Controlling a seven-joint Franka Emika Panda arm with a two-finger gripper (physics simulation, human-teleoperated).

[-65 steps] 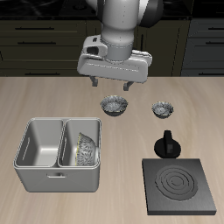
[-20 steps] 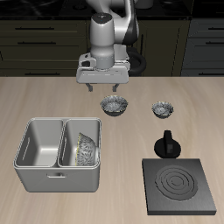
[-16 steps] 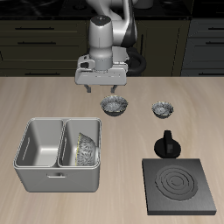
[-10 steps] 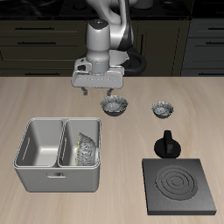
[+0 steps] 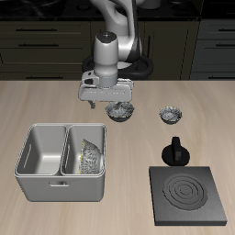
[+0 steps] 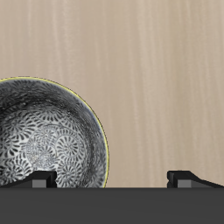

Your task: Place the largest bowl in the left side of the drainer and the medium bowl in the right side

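The drainer (image 5: 37,163) stands near the table's front edge. The largest bowl (image 5: 89,156) leans tilted in its compartment nearer the table's middle; the other compartment is empty. The medium bowl (image 5: 120,112) sits upright on the table farther back. It also shows in the wrist view (image 6: 39,131), with its speckled inside facing up. My gripper (image 5: 108,102) hangs open and empty just above the table, over the bowl's rim on the drainer's side. In the wrist view my gripper (image 6: 114,179) has one fingertip (image 6: 39,181) over the bowl and the other over bare table.
The smallest bowl (image 5: 171,115) sits beside the medium bowl. A small black pot (image 5: 175,150) stands in front of it. The flat black stove plate (image 5: 190,195) lies at the table's front edge. Dark cabinets run behind the table.
My gripper has come down toward the table and shifted slightly toward the drainer's side of the medium bowl. Its jaws stay open. The bowls have not moved.
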